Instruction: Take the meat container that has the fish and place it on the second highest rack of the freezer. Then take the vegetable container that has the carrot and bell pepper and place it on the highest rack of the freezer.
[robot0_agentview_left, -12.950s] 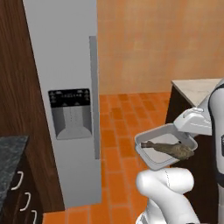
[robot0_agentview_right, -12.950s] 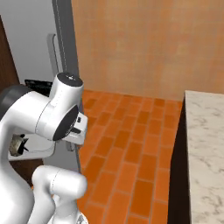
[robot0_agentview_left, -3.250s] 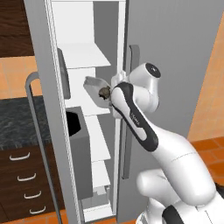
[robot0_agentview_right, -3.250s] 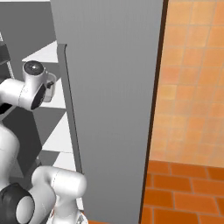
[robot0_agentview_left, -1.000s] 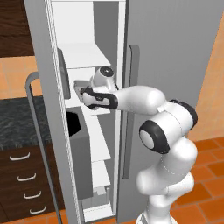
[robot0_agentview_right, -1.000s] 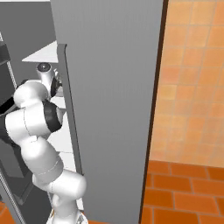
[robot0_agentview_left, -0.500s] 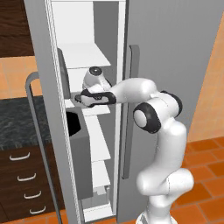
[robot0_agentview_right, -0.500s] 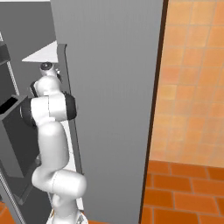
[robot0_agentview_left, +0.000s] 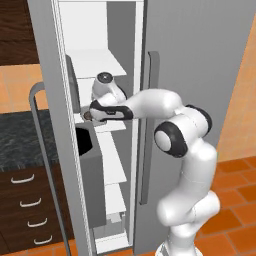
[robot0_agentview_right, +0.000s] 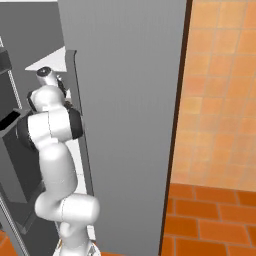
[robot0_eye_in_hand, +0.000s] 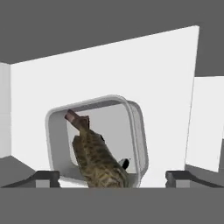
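Note:
The white meat container (robot0_eye_in_hand: 138, 131) lies flat on a white rack inside the freezer (robot0_agentview_left: 90, 30), with the mottled olive-brown fish (robot0_eye_in_hand: 96, 159) in it. My gripper (robot0_eye_in_hand: 111, 177) is open: its fingertips (robot0_eye_in_hand: 46, 176) stand wide apart, one on each side of the tray's near end. In the left base view the gripper (robot0_agentview_left: 92, 114) reaches in at the second rack from the top (robot0_agentview_left: 112, 125), below the top rack (robot0_agentview_left: 95, 62). The vegetable container with the carrot and bell pepper is out of view.
The freezer's open door (robot0_agentview_left: 45, 150) with its looped grey handle stands left of the arm. A dark door bin (robot0_agentview_left: 90, 165) sits just under my hand. A long grey bar handle (robot0_agentview_left: 150, 125) runs down the shut door on the right. Dark counter with drawers (robot0_agentview_left: 20, 145) at left.
The hand has stayed at the second rack and the elbow and upper arm have hardly moved. The tray's end with the fish now shows just left of the hand in the left base view.

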